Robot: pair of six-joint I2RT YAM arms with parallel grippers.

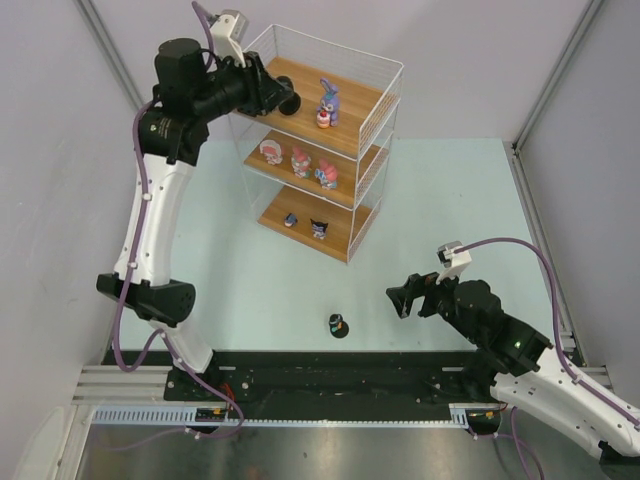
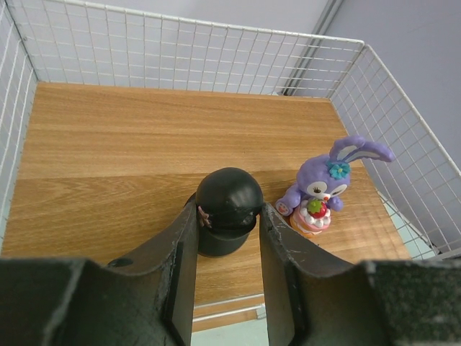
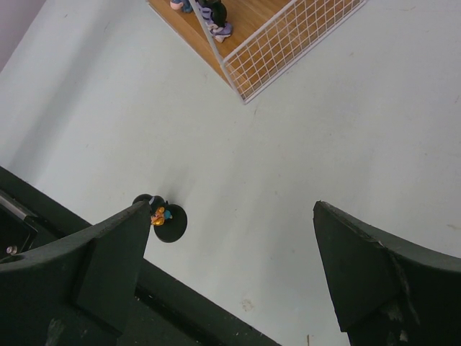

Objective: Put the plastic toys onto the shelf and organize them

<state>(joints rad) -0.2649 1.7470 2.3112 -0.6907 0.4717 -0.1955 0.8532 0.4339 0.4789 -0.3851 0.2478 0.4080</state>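
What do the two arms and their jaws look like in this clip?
Left arm and right arm match: white shell links, black motor joints, a purple cable running alongside, a white camera mount at the wrist. Jaws are black, flat and wedge-shaped.

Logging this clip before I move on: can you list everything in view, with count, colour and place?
shelf: one, white wire with three brown boards, far part of the table
table: one, pale green, under the shelf
bunny toy: one, purple, top board
pink-and-white toys: three, middle board, in a row
bottom-board toys: two, one dark-haired, one small and bluish
loose toy: one, dark on a round black base, on the table near the arm bases
held toy: one, black, over the top board beside the bunny toy
left claw: black, shut on the held toy
right claw: black, open, above the table
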